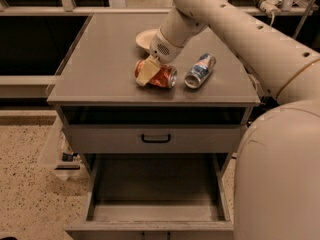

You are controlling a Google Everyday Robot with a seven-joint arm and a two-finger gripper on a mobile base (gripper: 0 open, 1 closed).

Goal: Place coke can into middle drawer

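The coke can (164,77), red-orange and dented, lies on its side on the cabinet top (100,59). My gripper (148,70) reaches down from the upper right and is closing on the can, which rests on the top. One cream finger (145,74) crosses the can's near side and the other is hidden behind it. The middle drawer (155,184) stands pulled open at the bottom of the cabinet, its grey floor bare.
A blue, white and red can (200,70) lies just right of the coke can. A white plate (146,38) sits behind the gripper. A shut drawer front with a black handle (155,138) is above the open drawer. My arm's large body (280,174) fills the right side.
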